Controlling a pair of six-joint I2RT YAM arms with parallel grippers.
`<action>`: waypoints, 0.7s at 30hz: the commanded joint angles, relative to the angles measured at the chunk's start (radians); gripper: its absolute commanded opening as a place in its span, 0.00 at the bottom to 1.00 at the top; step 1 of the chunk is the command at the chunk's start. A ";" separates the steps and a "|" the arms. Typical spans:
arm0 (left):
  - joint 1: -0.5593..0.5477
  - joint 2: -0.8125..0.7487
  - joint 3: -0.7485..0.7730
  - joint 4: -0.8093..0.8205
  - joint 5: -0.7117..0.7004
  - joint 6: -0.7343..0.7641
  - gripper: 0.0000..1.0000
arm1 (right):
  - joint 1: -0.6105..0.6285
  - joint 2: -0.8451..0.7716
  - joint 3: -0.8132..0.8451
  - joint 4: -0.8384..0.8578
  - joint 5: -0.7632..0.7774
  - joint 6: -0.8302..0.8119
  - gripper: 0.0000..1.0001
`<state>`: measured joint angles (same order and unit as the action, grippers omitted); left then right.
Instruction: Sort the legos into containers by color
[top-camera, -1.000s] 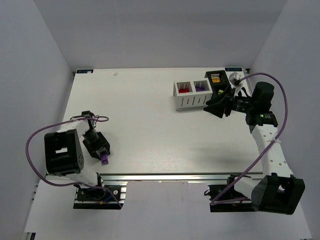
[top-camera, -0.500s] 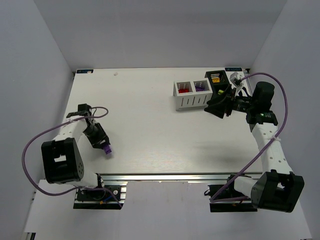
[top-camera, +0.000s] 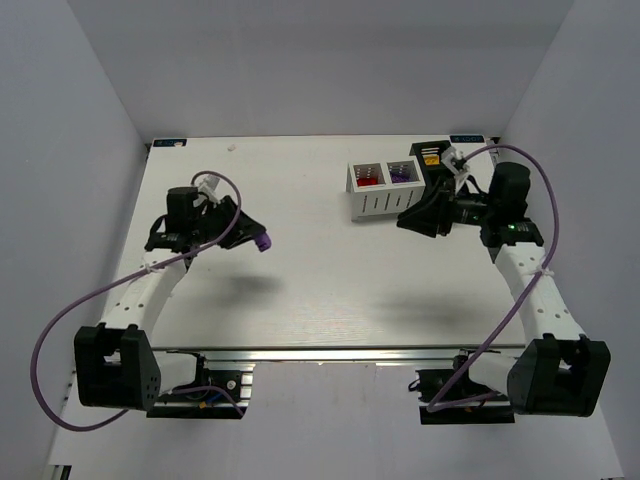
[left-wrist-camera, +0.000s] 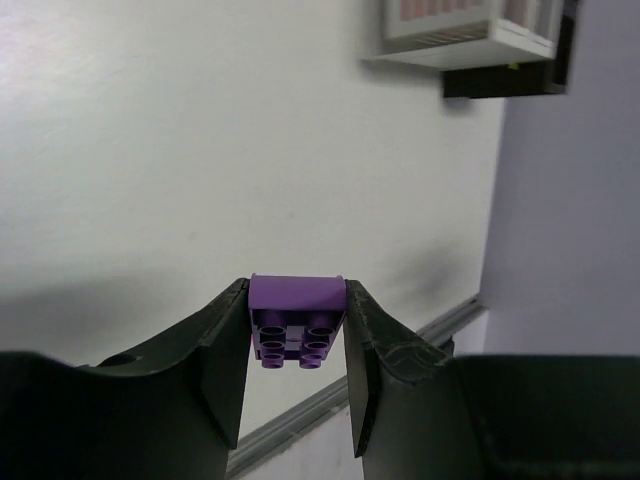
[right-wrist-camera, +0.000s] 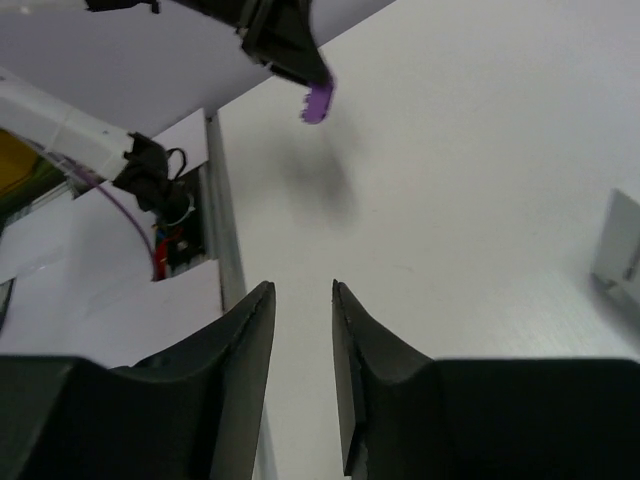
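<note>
Seen from above, the left gripper (top-camera: 254, 240) holds a purple lego (top-camera: 263, 242) clear of the table (top-camera: 300, 290) over its left half. The lift looks meant to carry it across to the white box (top-camera: 383, 203) near the far right corner, whose right compartment already shows purple and whose left shows red. The black bin (top-camera: 430, 146) touching the box's right side holds yellow. The right gripper (top-camera: 410, 221) hangs just in front of box and bin, arguably the one obstacle on that route. The left wrist view shows the jaws pinched on two opposite sides of the lego, with bare tabletop between it and the distant containers. The right wrist view shows that arm's jaws a narrow gap apart with nothing between them, facing the purple lego held well away across the table
</note>
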<state>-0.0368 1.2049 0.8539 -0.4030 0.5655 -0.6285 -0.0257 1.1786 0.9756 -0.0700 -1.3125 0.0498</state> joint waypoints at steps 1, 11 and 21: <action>-0.098 0.034 0.033 0.321 0.080 -0.103 0.00 | 0.122 -0.016 0.009 0.050 0.073 0.081 0.35; -0.437 0.287 0.224 0.452 -0.339 -0.226 0.00 | 0.309 0.110 0.021 -0.013 0.353 0.117 0.72; -0.604 0.485 0.547 0.211 -0.541 -0.287 0.00 | 0.418 0.151 0.031 -0.033 0.709 0.139 0.84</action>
<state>-0.6243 1.6901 1.3525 -0.1207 0.1009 -0.8879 0.3767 1.3346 0.9813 -0.1242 -0.7319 0.1848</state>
